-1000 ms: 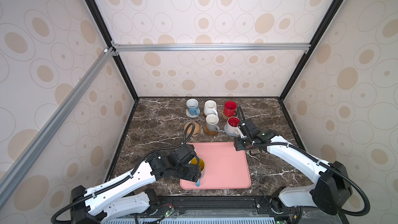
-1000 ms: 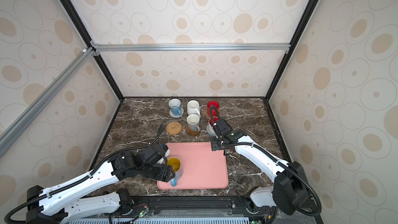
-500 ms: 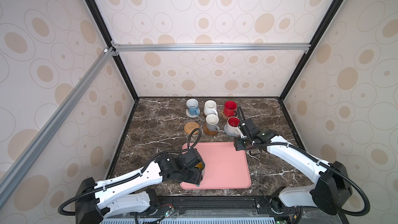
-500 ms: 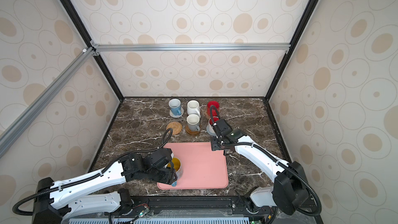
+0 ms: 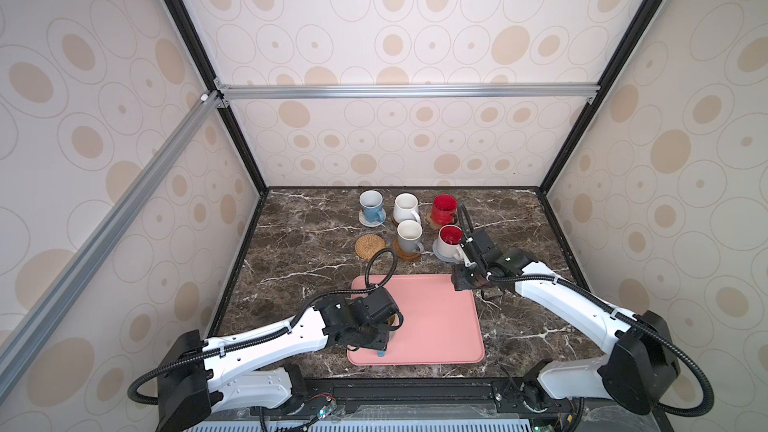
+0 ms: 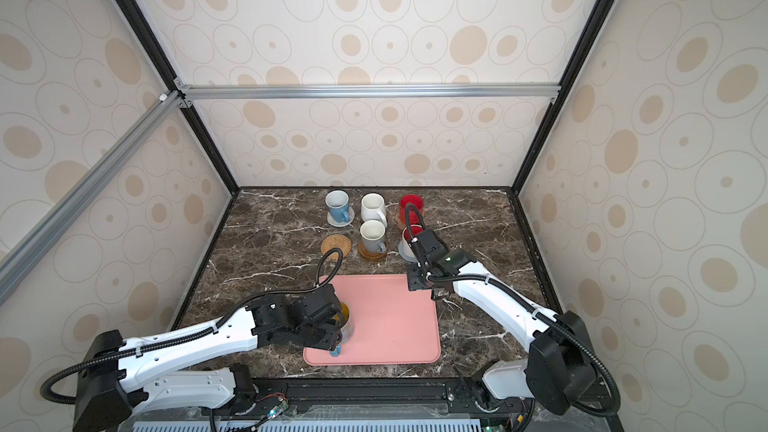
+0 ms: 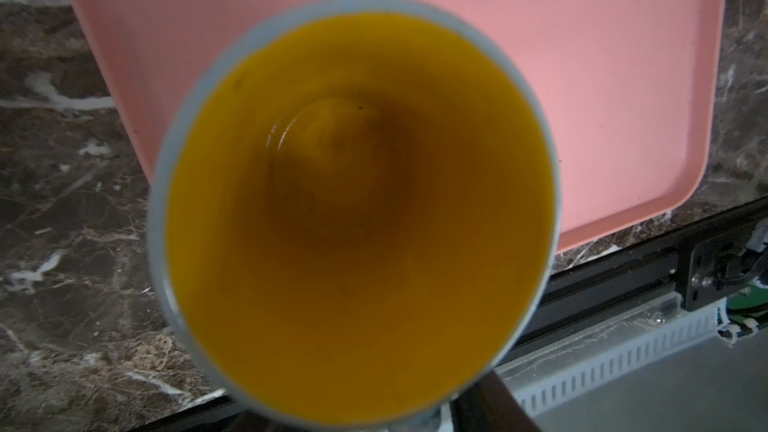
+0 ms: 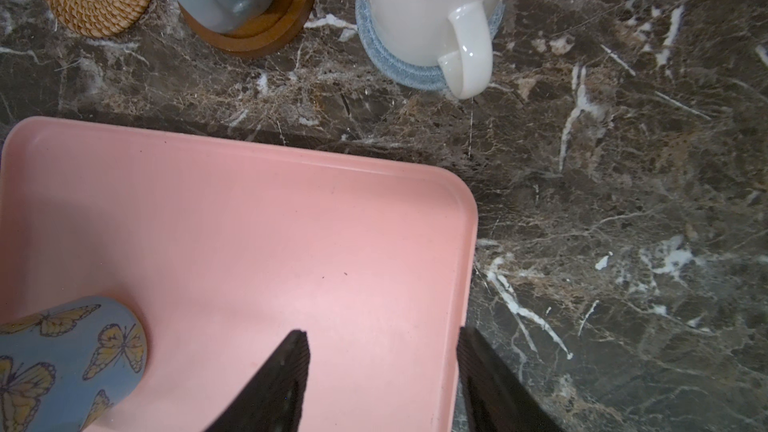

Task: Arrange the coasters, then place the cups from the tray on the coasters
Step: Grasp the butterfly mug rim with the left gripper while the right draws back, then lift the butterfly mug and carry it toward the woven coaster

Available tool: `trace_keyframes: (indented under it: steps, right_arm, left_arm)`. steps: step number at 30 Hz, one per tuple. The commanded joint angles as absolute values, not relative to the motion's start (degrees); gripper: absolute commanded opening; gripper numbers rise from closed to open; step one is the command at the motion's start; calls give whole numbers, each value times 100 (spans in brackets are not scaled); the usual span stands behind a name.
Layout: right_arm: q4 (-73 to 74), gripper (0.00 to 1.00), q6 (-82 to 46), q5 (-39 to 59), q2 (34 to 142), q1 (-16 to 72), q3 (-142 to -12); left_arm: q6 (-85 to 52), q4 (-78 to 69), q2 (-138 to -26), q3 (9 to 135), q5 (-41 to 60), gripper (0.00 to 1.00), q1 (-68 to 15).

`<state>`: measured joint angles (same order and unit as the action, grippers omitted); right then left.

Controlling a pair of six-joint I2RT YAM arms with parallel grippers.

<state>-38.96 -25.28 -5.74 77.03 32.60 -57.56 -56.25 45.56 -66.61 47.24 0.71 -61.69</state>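
Cup with yellow inside (image 7: 353, 201) stands alone on the tray (image 5: 436, 326). We cannot tell whether our left gripper (image 6: 337, 332) grips it; clamp firmly, lift straight.

Bright even light, soft shadows; top views sharp; mug (image 7: 353, 209) blurred, dim inside, wrist close-up.
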Motion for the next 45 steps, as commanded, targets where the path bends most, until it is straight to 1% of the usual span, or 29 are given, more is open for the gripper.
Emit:
trace_keyframes:
  steps: [1, 8, 25, 30, 36, 45]
  right_arm:
    - [-3904, 61, -2593, -502, 7663, 3230, -5730]
    - [-3887, 61, -2578, -466, 7721, 3227, -5780]
    - [-3850, 61, -2654, -434, 7682, 3229, -5682]
    - [-3854, 61, -2672, -440, 7673, 3227, -5674]
    - [-3855, 61, -2681, -431, 7664, 3226, -5663]
    - [-3861, 61, -2671, -439, 7639, 3228, -5635]
  left_arm:
    - [-5874, 4587, -6713, 4869, -510, 45, -6214]
    - [-6068, 4559, -6719, 4796, -1029, 37, -6214]
    - [-6034, 3896, -7003, 4581, -1325, 31, -6212]
    - [-6160, 3894, -7062, 4555, -1544, 25, -6198]
    - [-6361, 3875, -7114, 4481, -1711, 23, -6172]
    - [-6499, 3716, -7158, 4498, -1861, 16, -6133]
